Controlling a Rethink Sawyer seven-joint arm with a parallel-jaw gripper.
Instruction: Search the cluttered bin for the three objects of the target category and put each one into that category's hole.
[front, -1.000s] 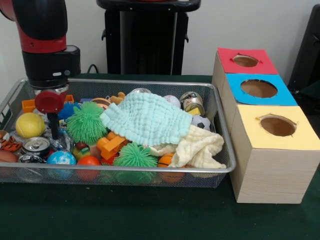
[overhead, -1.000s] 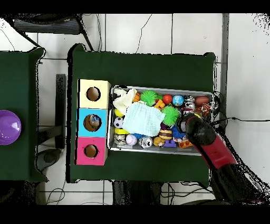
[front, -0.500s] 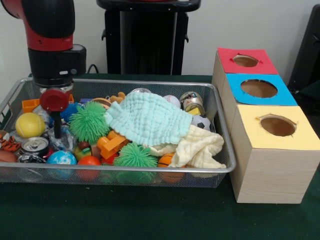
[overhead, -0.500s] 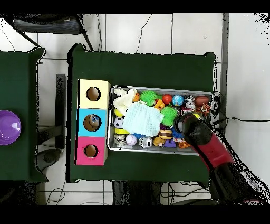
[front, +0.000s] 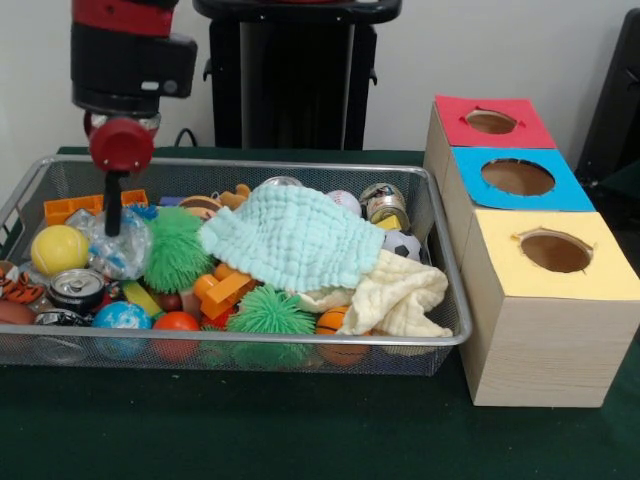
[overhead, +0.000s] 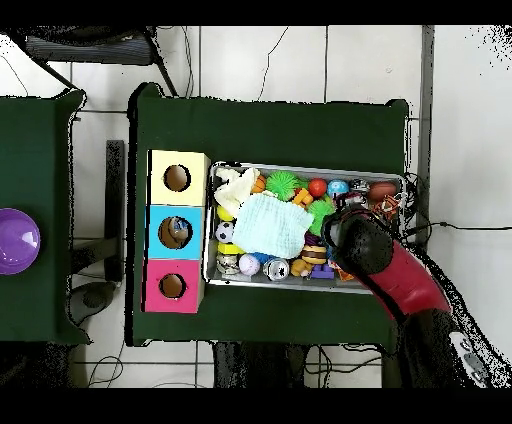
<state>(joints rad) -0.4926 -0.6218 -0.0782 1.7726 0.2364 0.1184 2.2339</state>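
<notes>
At the left of the front view, a crumpled clear plastic wrapper (front: 112, 247) hangs at the dark tip of the gripper (front: 113, 215), a little above the other things in the wire mesh bin (front: 300, 338). The wrapper touches the tip, but I cannot tell how far the jaws are open. Just right of it sits a green spiky ball (front: 178, 250), then a light green cloth (front: 295, 238). At the far right stands the wooden box (front: 545, 330) with yellow, blue and red tops.
</notes>
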